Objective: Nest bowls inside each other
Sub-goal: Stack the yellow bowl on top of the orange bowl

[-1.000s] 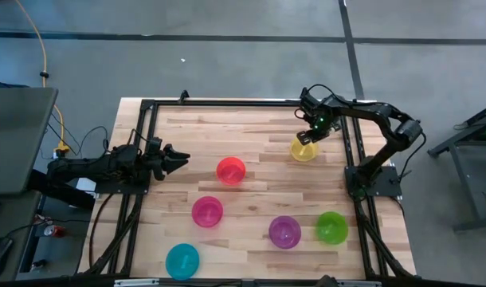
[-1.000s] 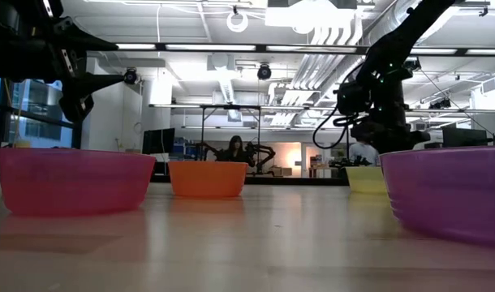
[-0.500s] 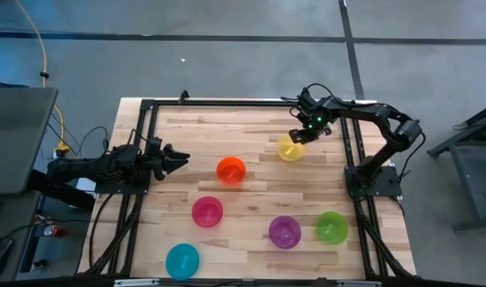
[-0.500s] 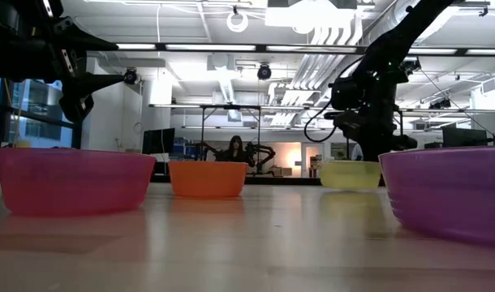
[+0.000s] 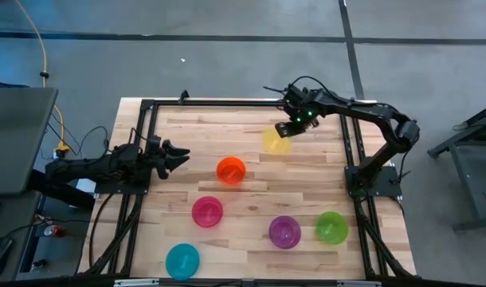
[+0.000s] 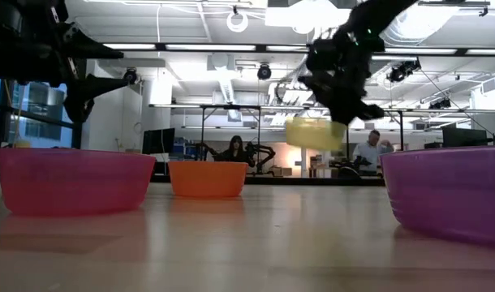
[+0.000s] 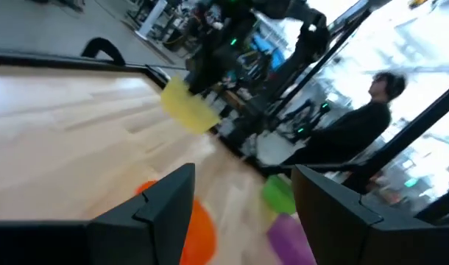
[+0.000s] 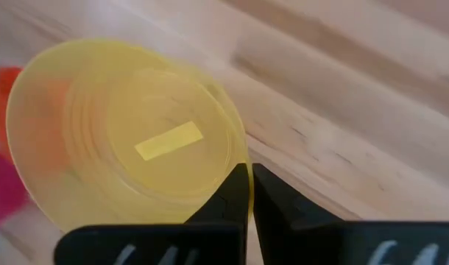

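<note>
My right gripper (image 5: 291, 127) is shut on the yellow bowl (image 5: 275, 140) above the table's far middle. The bowl hangs tilted and clear of the table in the low view (image 6: 315, 134) and fills much of the left half of the right wrist view (image 8: 129, 132). The orange bowl (image 5: 231, 171), pink bowl (image 5: 207, 211), purple bowl (image 5: 284, 232), green bowl (image 5: 332, 227) and cyan-blue bowl (image 5: 182, 261) each stand apart on their bases on the table. My left gripper (image 5: 182, 155) is open and empty at the table's left side, pointing right. My right gripper pinches the yellow bowl's rim (image 8: 235, 151) between its two fingers, at the side of the bowl toward the table's right. The fingers come slanting down from the far right. The bowl is lifted clear of the table, tilted, and hangs to the left of the fingers.
A black frame (image 5: 227, 104) runs round the wooden table top. Bare wood lies between the orange bowl and the held yellow bowl. In the low view the pink bowl (image 6: 73, 178) and purple bowl (image 6: 450, 195) stand near, the orange bowl (image 6: 207, 178) farther back. People show in the room behind.
My right gripper has lifted the yellow bowl off the table and carried it toward the table's left edge and a little toward the far edge. The bowl, which stood level on the table, now hangs tilted and clear above it.
</note>
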Action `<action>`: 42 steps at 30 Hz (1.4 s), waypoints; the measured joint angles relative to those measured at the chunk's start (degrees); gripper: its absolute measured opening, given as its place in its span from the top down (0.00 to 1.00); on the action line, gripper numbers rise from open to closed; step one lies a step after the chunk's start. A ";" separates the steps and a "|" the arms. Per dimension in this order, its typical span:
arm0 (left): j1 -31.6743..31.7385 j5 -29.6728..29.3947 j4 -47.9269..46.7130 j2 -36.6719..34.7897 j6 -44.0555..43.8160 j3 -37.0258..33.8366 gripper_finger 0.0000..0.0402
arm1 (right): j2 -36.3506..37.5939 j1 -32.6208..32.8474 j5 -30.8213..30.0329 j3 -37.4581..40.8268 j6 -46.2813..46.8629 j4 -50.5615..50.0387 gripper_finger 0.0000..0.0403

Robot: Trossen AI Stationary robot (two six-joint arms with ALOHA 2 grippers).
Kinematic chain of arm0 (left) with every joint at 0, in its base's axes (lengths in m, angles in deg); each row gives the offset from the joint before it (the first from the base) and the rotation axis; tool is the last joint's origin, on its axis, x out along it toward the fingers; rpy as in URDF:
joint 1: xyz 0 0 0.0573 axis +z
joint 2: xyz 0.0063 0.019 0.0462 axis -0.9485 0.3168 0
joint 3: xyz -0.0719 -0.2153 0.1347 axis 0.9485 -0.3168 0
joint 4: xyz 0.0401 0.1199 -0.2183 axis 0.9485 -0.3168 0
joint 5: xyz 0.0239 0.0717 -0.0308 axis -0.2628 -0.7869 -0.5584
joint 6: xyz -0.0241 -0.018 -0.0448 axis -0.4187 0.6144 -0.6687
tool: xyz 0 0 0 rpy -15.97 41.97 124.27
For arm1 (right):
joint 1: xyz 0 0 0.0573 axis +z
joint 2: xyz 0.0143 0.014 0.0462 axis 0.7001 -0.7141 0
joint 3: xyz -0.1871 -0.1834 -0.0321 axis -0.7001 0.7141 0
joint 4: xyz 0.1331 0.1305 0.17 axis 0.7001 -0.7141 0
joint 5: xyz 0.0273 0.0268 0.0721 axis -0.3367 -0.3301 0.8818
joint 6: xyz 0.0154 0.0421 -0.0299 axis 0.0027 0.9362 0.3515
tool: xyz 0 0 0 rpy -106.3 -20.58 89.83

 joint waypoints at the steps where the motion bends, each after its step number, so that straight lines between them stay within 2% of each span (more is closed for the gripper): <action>1: 0.06 0.02 -0.02 0.70 1.89 0.00 0.46 | 0.00 0.74 -0.65 -1.44 0.43 0.02 1.00; 6: 0.05 0.70 -0.06 4.60 13.83 0.00 0.46 | -2.67 4.31 -2.01 -9.45 1.71 -2.30 1.00; 10: 0.04 1.55 -0.36 7.55 18.57 0.00 0.46 | -7.64 7.90 -2.06 -15.76 1.93 -4.35 1.00; 20: 0.04 1.81 -0.41 14.80 19.66 0.00 0.46 | -23.92 15.67 -0.52 -32.76 2.10 -6.85 1.00; 28: 0.72 1.68 -0.41 19.89 20.70 0.00 0.46 | -35.03 20.06 0.27 -45.37 1.60 -13.91 1.00; 32: 1.82 1.68 -0.41 21.74 20.70 0.00 0.46 | -37.93 21.35 0.23 -48.68 1.67 -14.56 1.00; 42: 3.82 1.94 -0.39 22.29 20.68 0.00 0.46 | -40.69 21.97 -1.23 -48.65 2.12 -14.26 1.00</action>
